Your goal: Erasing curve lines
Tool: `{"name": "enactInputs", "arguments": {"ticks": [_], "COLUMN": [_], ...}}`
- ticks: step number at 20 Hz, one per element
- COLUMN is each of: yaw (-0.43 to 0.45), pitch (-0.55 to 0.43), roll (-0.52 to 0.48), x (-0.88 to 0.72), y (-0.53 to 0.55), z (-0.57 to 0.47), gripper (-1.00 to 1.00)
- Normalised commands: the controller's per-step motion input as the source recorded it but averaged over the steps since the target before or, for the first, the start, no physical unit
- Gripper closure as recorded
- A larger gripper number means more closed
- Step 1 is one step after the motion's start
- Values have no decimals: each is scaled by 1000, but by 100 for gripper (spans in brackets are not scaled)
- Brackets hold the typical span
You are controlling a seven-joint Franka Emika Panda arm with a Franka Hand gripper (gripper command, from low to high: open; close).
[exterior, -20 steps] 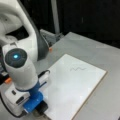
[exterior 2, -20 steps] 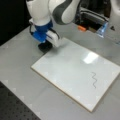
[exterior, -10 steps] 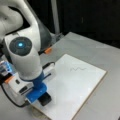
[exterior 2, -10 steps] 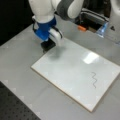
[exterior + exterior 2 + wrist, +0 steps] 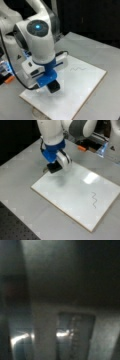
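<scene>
Gripper (image 5: 53, 167) clamped on the black eraser (image 5: 53, 86) over the board's (image 5: 75, 195) corner; thin wavy curve lines (image 5: 94, 200) sit untouched, well apart.

This was a robotics lab. A white Franka arm (image 5: 37, 42) stood over a plain grey table (image 5: 22, 202) against dark backdrop at the frame's top, with a perforated black optical breadboard (image 5: 12, 227) at lower left.
</scene>
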Motion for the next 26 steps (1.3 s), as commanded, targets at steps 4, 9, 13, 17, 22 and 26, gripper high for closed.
{"name": "enactInputs", "arguments": {"ticks": [4, 9, 13, 17, 22, 26], "yaw": [-118, -164, -194, -221, -301, -305], "pitch": [-137, -178, -251, -248, -272, -277], "roll": [92, 83, 70, 59, 96, 146], "x": [-478, -544, -411, -255, -202, -160], "y": [681, 682, 484, 238, 170, 170], "z": [175, -1, -288, -336, -323, -256], "gripper": [100, 100, 100, 100, 100, 100]}}
